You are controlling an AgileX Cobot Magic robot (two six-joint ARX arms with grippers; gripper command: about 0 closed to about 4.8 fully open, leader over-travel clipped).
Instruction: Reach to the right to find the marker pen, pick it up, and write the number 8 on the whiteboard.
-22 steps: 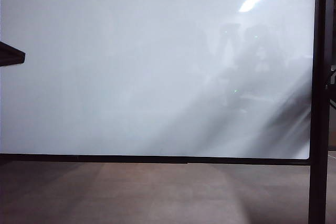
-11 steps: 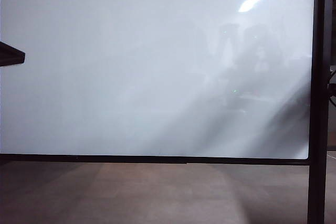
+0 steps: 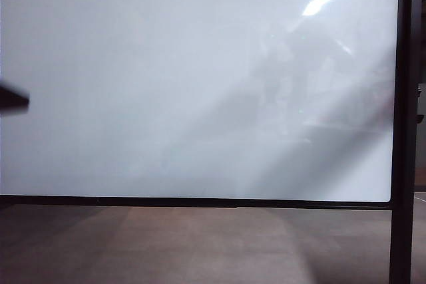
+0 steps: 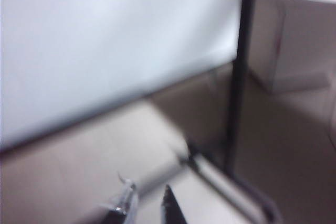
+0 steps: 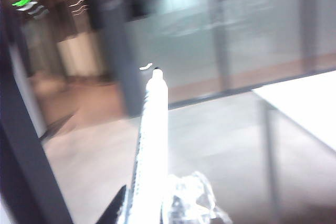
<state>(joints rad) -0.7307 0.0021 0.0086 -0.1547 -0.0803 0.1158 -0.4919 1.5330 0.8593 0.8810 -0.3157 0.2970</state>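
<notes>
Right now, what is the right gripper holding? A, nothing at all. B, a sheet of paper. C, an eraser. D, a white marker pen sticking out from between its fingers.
D: in the right wrist view the right gripper is shut on the white marker pen, which juts out ahead of its fingers. The left gripper stands open and empty near the whiteboard, which is still blank.

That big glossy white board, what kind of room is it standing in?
Probably an office or lab: the black-framed glossy white board stands on a plain brown floor, glass partition walls behind. The right gripper holds a white marker pen.
</notes>
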